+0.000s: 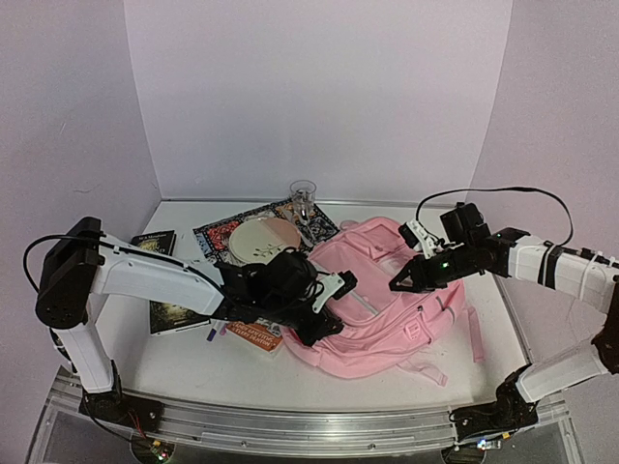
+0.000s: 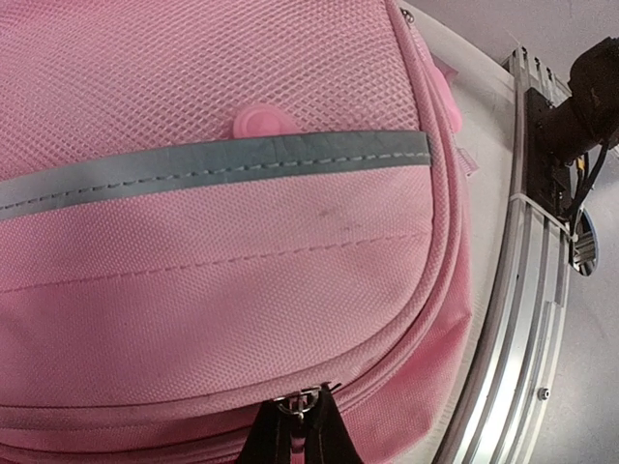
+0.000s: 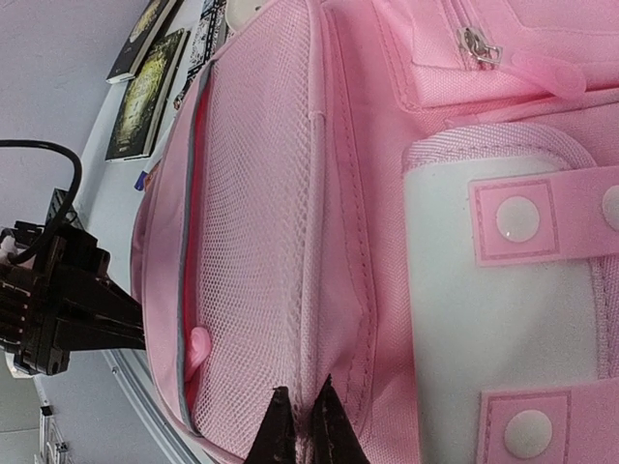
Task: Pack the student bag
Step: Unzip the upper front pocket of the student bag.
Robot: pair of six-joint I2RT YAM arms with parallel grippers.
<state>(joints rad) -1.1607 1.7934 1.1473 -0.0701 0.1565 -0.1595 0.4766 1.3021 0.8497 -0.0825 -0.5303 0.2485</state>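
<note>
Both pincers closed | left gripper (image 2: 302,420): fingers pressed together on the metal zip pull (image 2: 300,398) of the student bag (image 1: 377,319) | right gripper (image 3: 303,414): tips pinching the pink seam (image 3: 314,290) beside the bag's mesh pocket (image 3: 251,242) | bag lies flat on the table (image 1: 174,367), right of centre, between the arms.

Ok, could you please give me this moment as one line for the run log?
backpack: lying flat | left gripper: shut on zip pull | right gripper: shut on backpack seam | book, plate: outside backpack
</note>
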